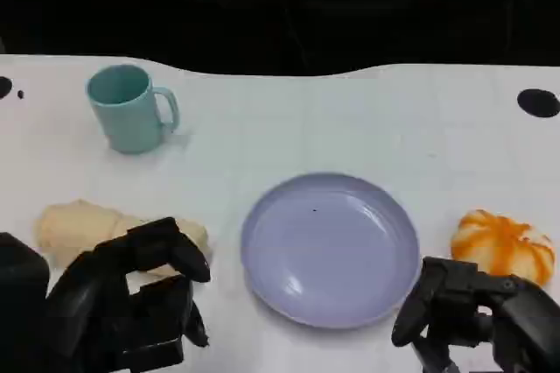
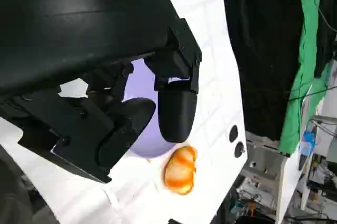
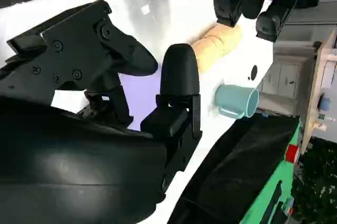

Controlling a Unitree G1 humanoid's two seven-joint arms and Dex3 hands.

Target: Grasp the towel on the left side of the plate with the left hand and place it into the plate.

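At the bench's [image 1: 289, 119] near left edge, my left hand [image 1: 131, 303] hovers w/ fingers curled but apart, holding nothing, just over the cream towel [image 1: 74, 228], which lies left of the lavender plate [image 1: 330, 246]. My right hand [image 1: 472, 312], likewise empty, fingers apart, sits near the orange pumpkin-like item [image 1: 505, 246] right of the plate. Teal mug [image 1: 129, 109] stands farther back, at left.

White table [image 1: 350, 119] carried lavender plate [image 1: 330, 248] between left hand [image 1: 131, 303] and right hand [image 1: 472, 307]; cream towel [image 1: 79, 228] just beyond left hand, teal mug [image 1: 131, 109] farther; orange-white pumpkin-like object [image 1: 506, 246] just beyond right hand.
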